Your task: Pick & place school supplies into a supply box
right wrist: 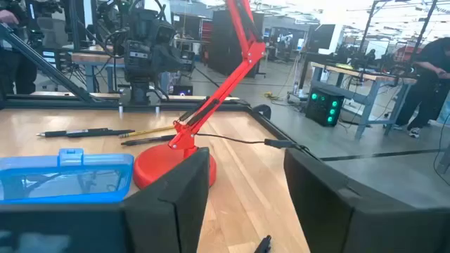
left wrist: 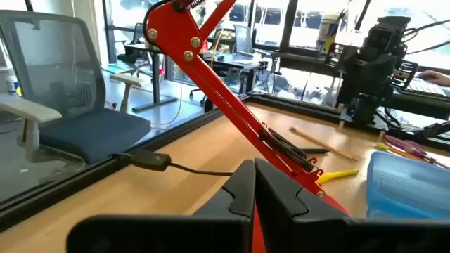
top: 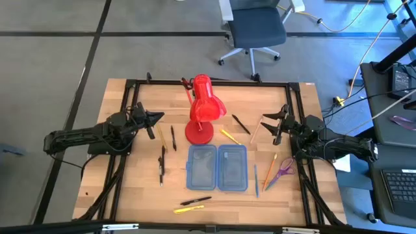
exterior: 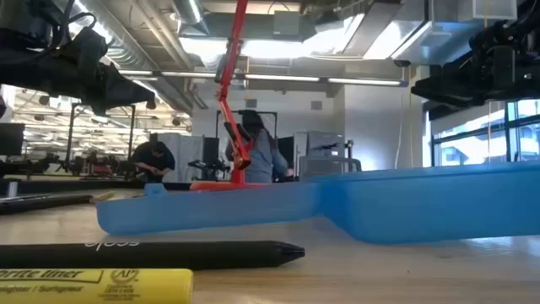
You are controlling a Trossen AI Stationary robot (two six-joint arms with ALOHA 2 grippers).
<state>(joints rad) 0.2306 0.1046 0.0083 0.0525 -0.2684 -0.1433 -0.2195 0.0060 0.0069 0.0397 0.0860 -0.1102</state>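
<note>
The open blue supply box (top: 217, 167) lies flat at the table's middle, both halves up; it also shows in the low view (exterior: 337, 203). Pens and pencils lie around it: a black pen (top: 161, 166) and a pencil (top: 173, 138) to its left, a yellow pen (top: 229, 136) and a black one (top: 240, 124) behind it, an orange pencil (top: 270, 170) and purple scissors (top: 283, 170) to its right, a black pen (top: 195, 201) and a yellow highlighter (top: 188, 208) in front. My left gripper (top: 158, 117) is shut and empty, raised at the left. My right gripper (top: 272, 123) is open and empty, raised at the right.
A big red desk lamp (top: 203, 107) stands behind the box, its base (top: 199, 132) on the table. A black frame rims the table (top: 130, 156). An office chair (top: 257, 29) stands beyond the far edge. People work in the room behind (exterior: 253, 152).
</note>
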